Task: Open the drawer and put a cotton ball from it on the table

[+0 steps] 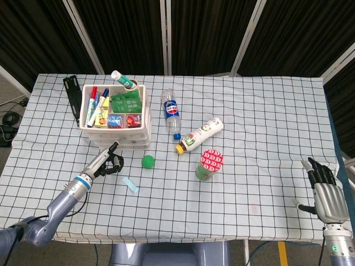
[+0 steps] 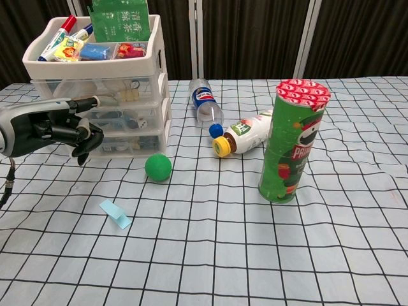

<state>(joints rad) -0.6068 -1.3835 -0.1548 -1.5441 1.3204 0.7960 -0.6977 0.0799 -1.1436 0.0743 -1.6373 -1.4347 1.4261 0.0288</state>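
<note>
- Your left hand [image 2: 54, 131], fingers curled in on nothing, sits at the drawer unit [image 1: 117, 119] near the table's [image 1: 260, 166] far left corner.
- Right hand [image 1: 325, 191] is open, idle.
- Drawers closed; cotton balls likely light, soft: pinch gently.

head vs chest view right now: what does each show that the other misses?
Only the head view shows the right hand, open at the table's right edge, and the black object left of the drawer unit.

Only the chest view shows the fronts of the stacked clear drawers, all closed, with small items dimly visible inside.

Both show the left hand, fingers curled and one extended toward the drawer unit, plus the green ball, the blue slip, both bottles and the Pringles can.
</note>
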